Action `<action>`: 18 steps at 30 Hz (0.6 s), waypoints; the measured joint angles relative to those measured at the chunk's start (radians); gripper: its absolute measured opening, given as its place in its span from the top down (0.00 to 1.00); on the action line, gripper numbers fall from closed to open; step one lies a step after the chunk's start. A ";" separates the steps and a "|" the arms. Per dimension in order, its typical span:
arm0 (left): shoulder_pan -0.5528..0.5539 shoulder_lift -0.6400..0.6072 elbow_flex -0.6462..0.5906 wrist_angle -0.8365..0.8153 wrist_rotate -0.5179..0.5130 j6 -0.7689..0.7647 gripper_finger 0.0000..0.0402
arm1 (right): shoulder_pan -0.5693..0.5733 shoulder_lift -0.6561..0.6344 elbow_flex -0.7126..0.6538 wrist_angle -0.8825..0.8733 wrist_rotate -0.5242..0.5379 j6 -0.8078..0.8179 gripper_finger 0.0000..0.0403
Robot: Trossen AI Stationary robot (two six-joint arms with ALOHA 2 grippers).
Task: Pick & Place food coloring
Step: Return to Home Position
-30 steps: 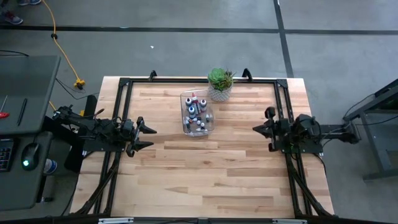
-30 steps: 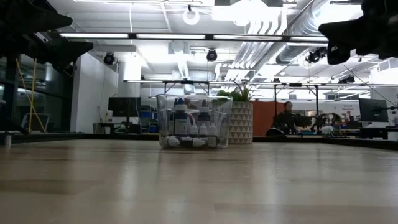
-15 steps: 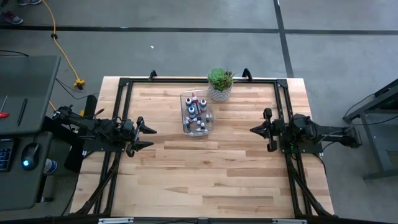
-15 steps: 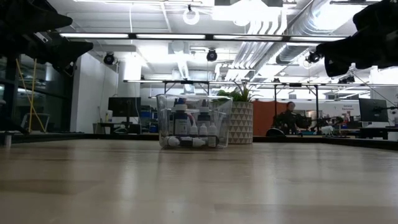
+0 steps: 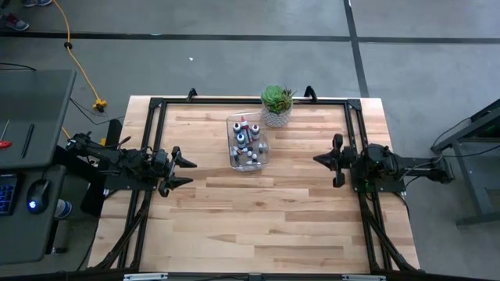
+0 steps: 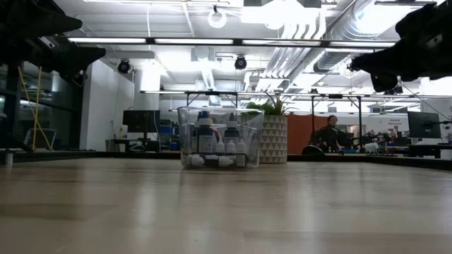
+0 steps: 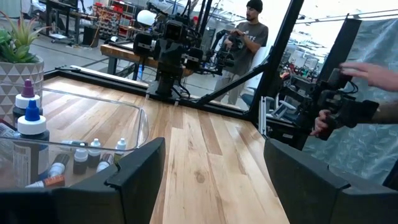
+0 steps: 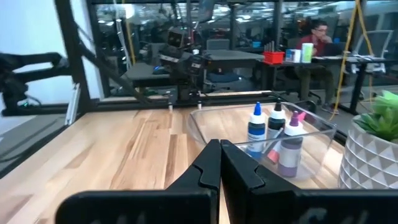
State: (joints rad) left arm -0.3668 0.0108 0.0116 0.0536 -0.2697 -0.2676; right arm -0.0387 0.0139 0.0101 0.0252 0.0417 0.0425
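The food coloring bottles stand and lie inside a clear rectangular bin on the far middle of the table; most are whitish-grey, with blue, red and purple caps. My left gripper hovers open at the table's left side, well clear of the bin. My right gripper hovers shut at the right side, pointing toward the bin. In the low view both grippers hang high above the tabletop.
A green succulent in a white patterned pot stands just beyond the bin's far right corner. A black frame runs along the table's edges. Bare wood spreads across the near half. A person stands beyond the table.
My right gripper has moved a short way toward the table's left, toward the bin, and sits a little lower in the low view. My left gripper and the bottles have kept still.
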 joint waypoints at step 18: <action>0.000 0.000 0.000 0.000 0.000 0.000 0.32 | 0.000 0.000 0.000 0.000 0.007 0.002 1.00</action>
State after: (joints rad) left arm -0.3666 0.0108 0.0116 0.0536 -0.2699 -0.2676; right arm -0.0388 0.0143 0.0097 0.0254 0.0483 0.0444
